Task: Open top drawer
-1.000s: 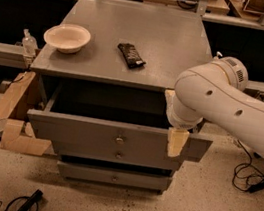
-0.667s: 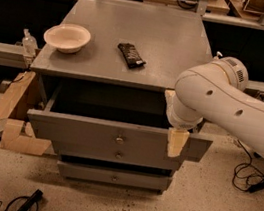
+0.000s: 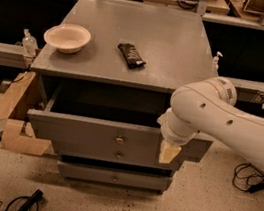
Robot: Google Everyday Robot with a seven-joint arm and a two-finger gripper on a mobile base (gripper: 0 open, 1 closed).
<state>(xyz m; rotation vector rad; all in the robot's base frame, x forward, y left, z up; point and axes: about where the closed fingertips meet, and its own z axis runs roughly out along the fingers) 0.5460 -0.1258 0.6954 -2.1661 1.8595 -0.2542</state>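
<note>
The top drawer (image 3: 82,130) is the widest grey drawer of the cabinet. It stands pulled out towards the camera, with its dark inside showing behind the flat front. Its small round metal knob (image 3: 120,139) sits at the centre of the front. My gripper (image 3: 168,152) hangs from the white arm (image 3: 229,127) over the right part of the drawer front, to the right of the knob and apart from it. Only its tan tip shows below the wrist.
Below are the mid-sized drawer front (image 3: 93,152) and the narrowest one (image 3: 114,177). On the grey cabinet top (image 3: 181,55) lie a cream bowl (image 3: 67,37) and a dark snack bar (image 3: 131,55). Cardboard pieces (image 3: 15,117) lean at the left; cables lie on the floor.
</note>
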